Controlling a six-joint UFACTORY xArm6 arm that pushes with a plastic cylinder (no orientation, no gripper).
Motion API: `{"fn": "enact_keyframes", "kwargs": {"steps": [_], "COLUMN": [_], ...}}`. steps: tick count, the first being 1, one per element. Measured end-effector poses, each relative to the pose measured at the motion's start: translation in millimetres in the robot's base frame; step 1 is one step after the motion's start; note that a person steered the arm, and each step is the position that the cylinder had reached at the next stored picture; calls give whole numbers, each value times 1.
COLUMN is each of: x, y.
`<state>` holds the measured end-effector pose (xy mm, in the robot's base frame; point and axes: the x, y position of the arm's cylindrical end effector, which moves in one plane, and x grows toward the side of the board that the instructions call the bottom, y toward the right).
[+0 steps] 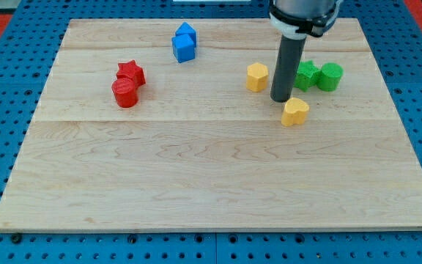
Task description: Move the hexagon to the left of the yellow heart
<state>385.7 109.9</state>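
Toward the view's upper right, the rod descends upright from the top edge; my tip [280,100] rests on the bench [196,169] between the yellow hexagon [257,76] and the yellow heart [295,111]. No gripper is fitted, so nothing is held.

- Tip: just right of and slightly below the hexagon, just above-left of the heart; contact with either cannot be told.
- Yellow hexagon: up and to the left of the heart, the rod standing between them.
- Green star [308,74]: right of the rod, partly hidden by it, touching or just beside the green cylinder [330,76].
- Blue blocks: a cube [184,48] and a second piece [187,31] behind it, near the top edge, left of centre.
- Red star [131,72] and red cylinder [124,93]: close together at the view's left.

Open room: the bench's whole lower half is bare wood, as is the stretch directly left of the heart. Green blocks sit nearest the right edge; none overhangs.
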Motion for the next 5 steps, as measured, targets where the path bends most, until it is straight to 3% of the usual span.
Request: {"fn": "enact_keyframes", "kwargs": {"steps": [2, 3, 5], "x": [-88, -93, -36], "y": [-1, -37, -19]}}
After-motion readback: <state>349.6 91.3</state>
